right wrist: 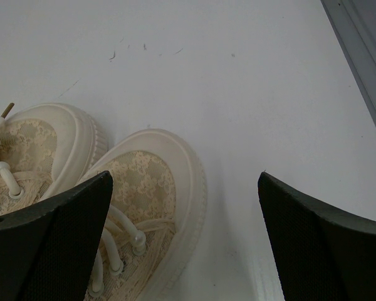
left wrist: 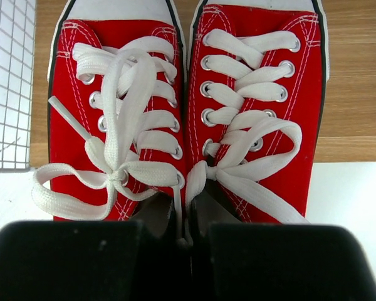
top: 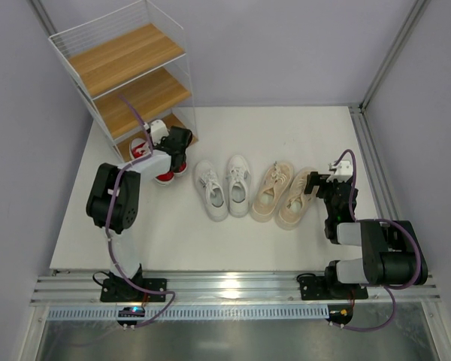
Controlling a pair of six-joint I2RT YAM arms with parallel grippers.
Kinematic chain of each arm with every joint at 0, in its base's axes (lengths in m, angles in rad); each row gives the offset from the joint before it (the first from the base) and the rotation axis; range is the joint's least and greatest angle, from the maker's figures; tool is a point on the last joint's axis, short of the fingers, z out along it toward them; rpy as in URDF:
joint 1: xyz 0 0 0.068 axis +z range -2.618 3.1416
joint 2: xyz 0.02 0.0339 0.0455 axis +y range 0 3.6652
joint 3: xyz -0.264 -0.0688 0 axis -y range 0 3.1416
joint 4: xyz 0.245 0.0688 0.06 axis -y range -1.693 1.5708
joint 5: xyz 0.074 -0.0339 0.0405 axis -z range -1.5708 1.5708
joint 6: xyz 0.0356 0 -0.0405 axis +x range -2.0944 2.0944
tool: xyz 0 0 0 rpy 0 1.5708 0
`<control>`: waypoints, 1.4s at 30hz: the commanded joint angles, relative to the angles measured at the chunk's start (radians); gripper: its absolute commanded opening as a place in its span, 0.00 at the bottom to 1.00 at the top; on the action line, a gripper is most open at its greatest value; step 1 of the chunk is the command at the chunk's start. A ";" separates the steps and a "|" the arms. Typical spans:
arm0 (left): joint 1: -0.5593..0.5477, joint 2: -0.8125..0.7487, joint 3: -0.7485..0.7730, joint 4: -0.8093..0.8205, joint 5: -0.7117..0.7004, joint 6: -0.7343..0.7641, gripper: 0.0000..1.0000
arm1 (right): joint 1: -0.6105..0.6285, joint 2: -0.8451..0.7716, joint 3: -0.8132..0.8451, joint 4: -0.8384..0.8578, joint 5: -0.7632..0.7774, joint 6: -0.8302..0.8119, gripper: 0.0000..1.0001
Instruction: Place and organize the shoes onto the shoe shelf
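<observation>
The left gripper (left wrist: 187,232) is closed almost fully. It pinches the two inner collar edges of the red shoes (left wrist: 263,157) together, so both travel as one pair. A loose lace end hangs into the narrow gap between the fingers. The toes lie over the bottom board (left wrist: 357,75) of the shoe shelf (top: 128,56), while the heels sit over the white table (left wrist: 351,200). Whether the soles rest on anything or hang clear cannot be told.

In my judgement the step is sliding this pair fully onto that board. It calls for a straight, level push that keeps the left shoe off the wire side (left wrist: 9,81) just beside it. The release should wait until the heels pass the board's edge. A thin pinch on soft canvas may let one shoe swing or slip.

The right gripper (right wrist: 185,207) stands wide open and holds nothing, above the toe of the nearer beige shoe (right wrist: 150,182).

The beige pair has patterned, lace-like uppers and thick, rounded cream soles with ribbed edges. Next along, the white pair (top: 224,186) looks smooth and low. The red canvas is matte, with white stitching, metal eyelets, flat woven laces and rubber toe caps. The boards show straight, pale wood grain in a thin, springy white wire frame.
</observation>
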 commanded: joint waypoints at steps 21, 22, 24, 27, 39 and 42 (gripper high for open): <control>0.009 0.024 0.108 0.209 -0.196 -0.022 0.00 | -0.002 0.002 0.020 0.081 -0.009 -0.006 0.97; 0.009 0.031 0.116 0.209 -0.197 -0.016 0.00 | -0.002 0.002 0.021 0.081 -0.009 -0.006 0.97; 0.009 0.040 0.119 0.243 -0.205 0.007 0.00 | -0.002 0.002 0.021 0.081 -0.009 -0.006 0.98; 0.011 0.051 0.111 0.281 -0.206 0.044 0.00 | -0.002 0.002 0.021 0.081 -0.009 -0.006 0.97; 0.020 0.107 0.111 0.267 -0.209 0.052 0.00 | -0.002 0.002 0.021 0.080 -0.009 -0.005 0.97; 0.020 0.113 0.108 0.266 -0.202 0.052 0.03 | -0.002 0.002 0.020 0.080 -0.009 -0.006 0.97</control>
